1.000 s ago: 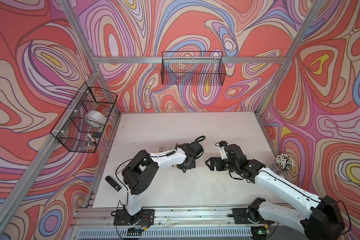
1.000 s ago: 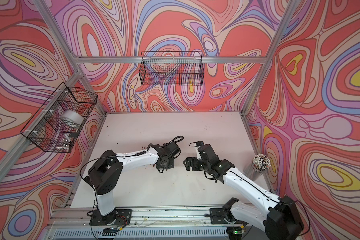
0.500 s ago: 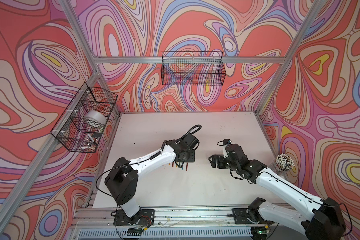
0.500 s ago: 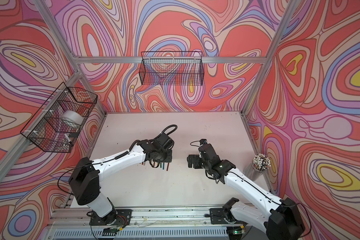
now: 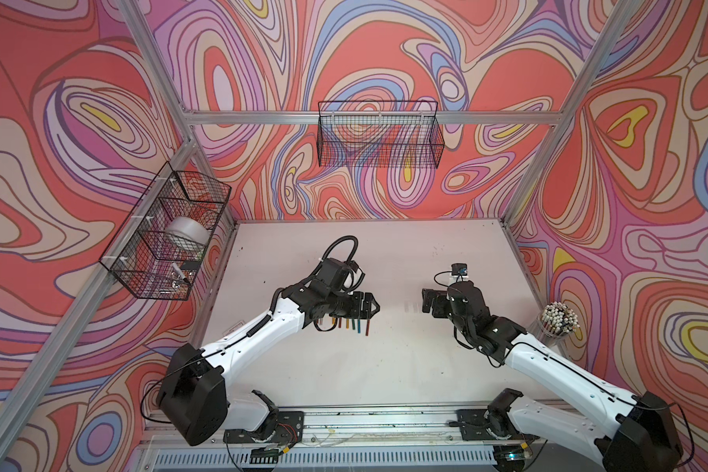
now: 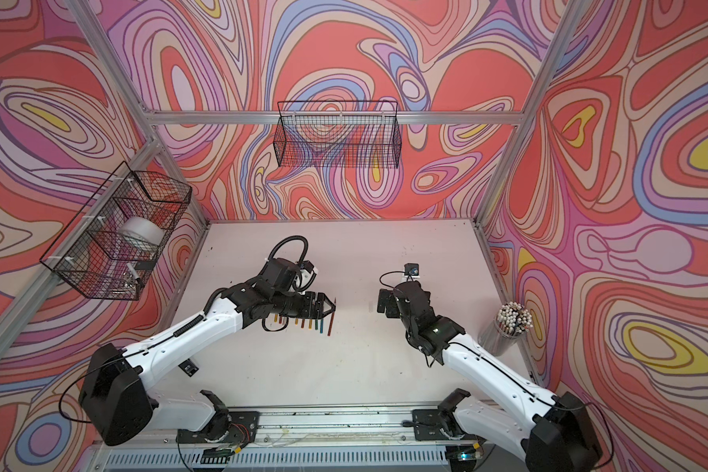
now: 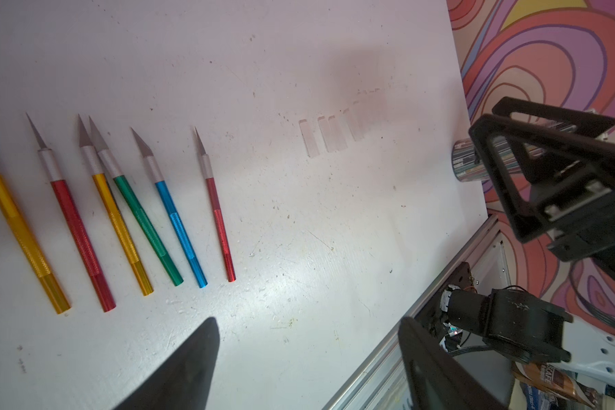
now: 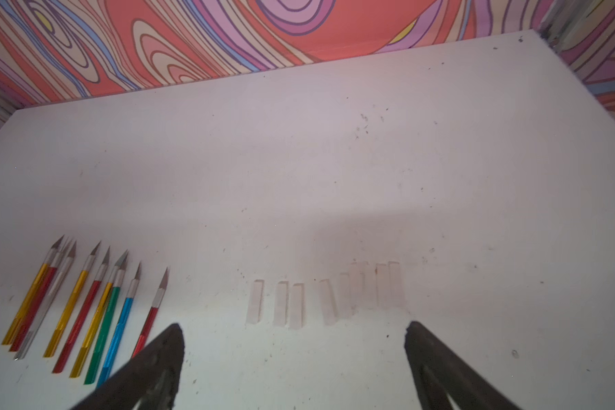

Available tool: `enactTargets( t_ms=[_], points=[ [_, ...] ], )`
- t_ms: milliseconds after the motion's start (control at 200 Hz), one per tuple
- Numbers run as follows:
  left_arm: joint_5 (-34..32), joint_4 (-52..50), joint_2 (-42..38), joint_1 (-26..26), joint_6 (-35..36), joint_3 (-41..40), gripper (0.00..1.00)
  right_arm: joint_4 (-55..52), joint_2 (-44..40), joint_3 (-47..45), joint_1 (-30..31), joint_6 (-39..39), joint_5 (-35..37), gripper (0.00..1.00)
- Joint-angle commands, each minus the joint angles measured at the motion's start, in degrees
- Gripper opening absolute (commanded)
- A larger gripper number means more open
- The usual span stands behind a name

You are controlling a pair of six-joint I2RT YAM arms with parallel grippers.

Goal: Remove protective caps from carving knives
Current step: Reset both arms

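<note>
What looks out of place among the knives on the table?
The green knife lies askew against a gold knife, blades overlapping. The three knives at the row's other end, gold, red and silver, are bunched together too.

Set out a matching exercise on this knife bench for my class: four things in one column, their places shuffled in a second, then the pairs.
Things
1. blue knife
2. protective caps
3. cup of sticks
4. long wire basket

Places
A. hanging on the back wall
B. between a green knife and a thin red knife
C. upright beside the right arm
D. in a row on the table, off the blades

Pairs: 1-B, 2-D, 3-C, 4-A
</note>
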Motion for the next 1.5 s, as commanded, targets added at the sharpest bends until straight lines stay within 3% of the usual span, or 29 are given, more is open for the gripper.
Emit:
enactTargets(
  t_ms=[0, 180, 300, 391, 491, 616, 801, 916, 1017, 1167, 1212, 1357, 1492],
  points=[
    [3.6, 2.0, -2.4, 1.6, 4.2, -1.5, 0.86, 7.8, -1.5, -3.6, -0.2, -5.1, 8.1, 0.98],
    [3.1, 2.5, -3.0, 4.6, 6.9, -3.0, 0.93, 16.2, 0.4, -8.4, -4.2, -8.6, 8.7, 0.98],
    [-0.3, 3.2, -2.9, 6.3, 8.9, -4.0, 1.0, 18.9, 2.1, -9.9, -10.3, -9.4, 7.8, 0.98],
    [-2.6, 3.8, -2.3, 8.3, 9.8, -4.6, 1.0, 22.3, 2.0, -11.0, -15.9, -12.3, 3.4, 0.98],
    [-6.1, 5.0, -1.5, 11.3, 10.2, -6.0, 1.0, 30.6, 2.6, -14.2, -18.8, -17.8, 4.0, 0.98],
    [-10.7, 7.5, -0.9, 15.1, 11.1, -8.5, 1.0, 37.9, 6.9, -16.0, -23.7, -17.0, 1.3, 0.98],
    [-21.1, 12.8, -1.5, 18.3, 15.1, -12.1, 1.0, 61.3, 20.4, -19.9, -26.8, -16.7, 1.6, 0.98],
    [-27.8, 15.3, -1.5, 19.6, 17.8, -13.7, 1.0, 71.7, 27.0, -19.4, -28.5, -18.4, -3.4, 0.98],
    [-29.7, 19.7, -2.6, 22.6, 17.7, -17.1, 0.97, 73.4, 31.8, -17.6, -29.9, -18.8, -5.2, 0.98],
    [-23.3, 23.5, -4.6, 30.0, 16.4, -19.3, 0.98, 80.1, 39.7, -16.8, -32.0, -18.2, -9.4, 0.98],
    [-23.4, 24.7, -4.9, 31.0, 18.2, -19.6, 0.98, 73.5, 37.9, -15.0, -33.0, -17.2, -12.0, 0.98],
    [-28.6, 33.9, -4.5, 31.2, 25.6, -23.3, 1.0, 69.8, 39.1, -11.7, -33.6, -18.6, -15.5, 0.98],
    [-27.8, 50.9, -1.1, 31.3, 32.0, -30.4, 1.0, 69.5, 38.9, -11.9, -33.6, -18.6, -15.6, 0.98]
  ],
)
